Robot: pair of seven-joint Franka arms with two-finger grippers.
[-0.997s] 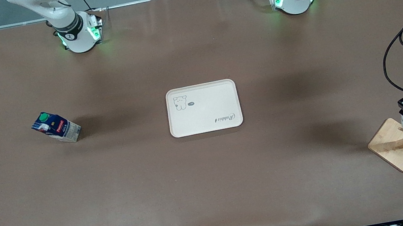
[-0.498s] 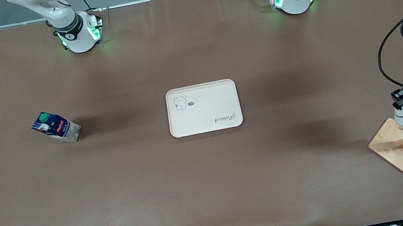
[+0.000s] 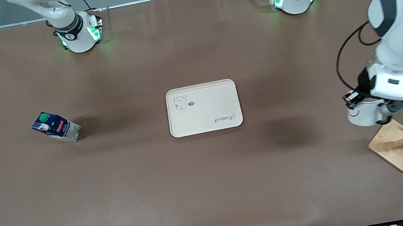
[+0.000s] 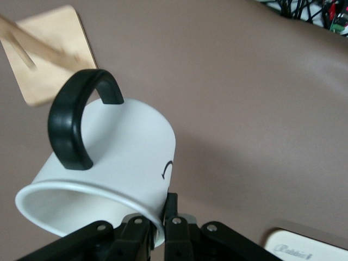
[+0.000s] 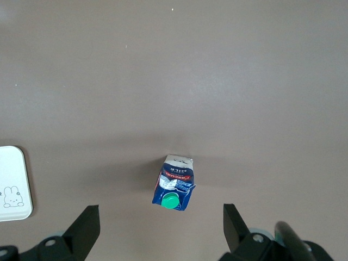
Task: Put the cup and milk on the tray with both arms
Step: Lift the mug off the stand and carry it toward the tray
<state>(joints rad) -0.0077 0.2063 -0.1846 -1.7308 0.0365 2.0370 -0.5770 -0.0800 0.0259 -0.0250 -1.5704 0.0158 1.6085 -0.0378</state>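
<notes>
Left claw (image 4: 157, 231) pinching cup (image 3: 363, 115) by rim only, could slip en route to tray (image 3: 203, 108). Right claw (image 5: 157, 231) wide above milk (image 5: 175, 188).

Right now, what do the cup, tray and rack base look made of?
Cup: probably enamelled metal or ceramic, glossy white with thin rolled rim. Tray: matte cream, likely plastic or bamboo fibre, moulded rounded corners. Rack base: light wood or bamboo, unpainted pale grain.
</notes>
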